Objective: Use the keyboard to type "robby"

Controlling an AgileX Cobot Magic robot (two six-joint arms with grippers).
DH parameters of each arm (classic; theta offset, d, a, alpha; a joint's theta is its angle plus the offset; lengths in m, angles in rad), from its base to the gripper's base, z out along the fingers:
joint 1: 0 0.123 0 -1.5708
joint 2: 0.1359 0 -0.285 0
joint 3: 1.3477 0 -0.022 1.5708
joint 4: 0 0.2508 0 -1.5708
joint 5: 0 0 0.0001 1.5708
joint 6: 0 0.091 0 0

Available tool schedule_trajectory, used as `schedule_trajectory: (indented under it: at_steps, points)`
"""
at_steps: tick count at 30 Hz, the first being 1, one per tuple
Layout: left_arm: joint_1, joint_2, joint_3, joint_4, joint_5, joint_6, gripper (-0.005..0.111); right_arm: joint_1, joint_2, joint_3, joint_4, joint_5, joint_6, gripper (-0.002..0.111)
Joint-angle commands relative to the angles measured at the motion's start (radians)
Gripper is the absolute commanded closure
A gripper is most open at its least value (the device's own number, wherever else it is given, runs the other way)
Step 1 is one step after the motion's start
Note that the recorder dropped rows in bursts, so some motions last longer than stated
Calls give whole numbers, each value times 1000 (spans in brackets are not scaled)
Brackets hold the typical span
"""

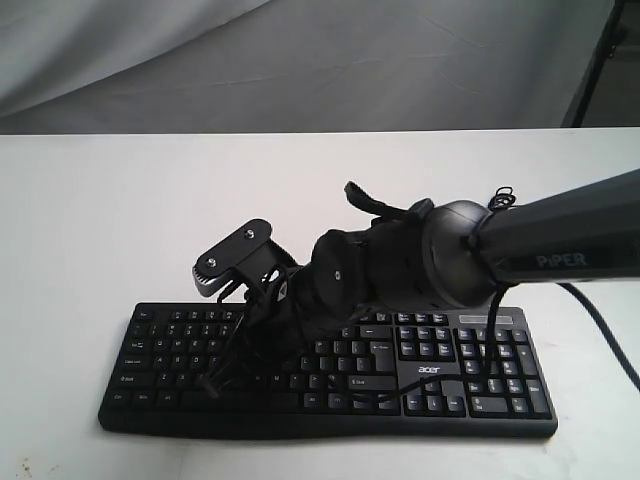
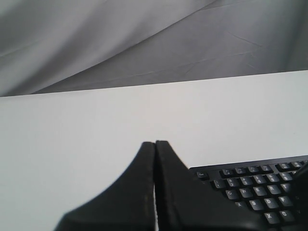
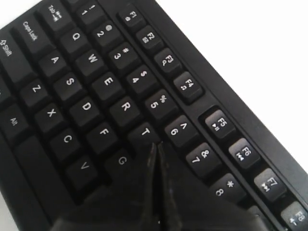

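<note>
Right pincer (image 3: 156, 145) closed, empty, tip just beside T key (image 3: 144, 132) of wide black plastic keyboard (image 1: 440, 385); left pincer (image 2: 155, 143) closed, empty.

Black keyboard (image 1: 520, 380) flat on white worktop (image 1: 100, 220). Right arm (image 1: 560, 240) crosses above keyboard's number-pad end. Right pincer (image 1: 250, 335) over keyboard's left-centre letter keys. Grey cloth (image 1: 300, 60) behind.

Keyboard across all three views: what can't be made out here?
- Exterior view: the right arm hides the keyboard's middle keys, so tip contact cannot be told.
- Right wrist view: the shut right tool covers the keys past T and G; the number pad is cut off.
- Left wrist view: the shut left tool hides part of the keyboard; legends are blurred.
</note>
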Motion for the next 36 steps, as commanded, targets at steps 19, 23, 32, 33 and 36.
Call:
schedule_trajectory:
  at_steps: [19,23,32,33,36]
  points:
    - [-6,-3,4,5,-7,-3,107,-1,-34,4,-24,3,2,108]
    - [-6,-3,4,5,-7,-3,107,-22,-119,4,-52,32,17,108]
    - [-6,-3,4,5,-7,-3,107,-33,-386,52,-214,87,165,108]
    - [-6,-3,4,5,-7,-3,107,-28,-433,82,-226,76,186,108]
    - [-6,-3,4,5,-7,-3,107,-8,-590,208,-296,36,312,108]
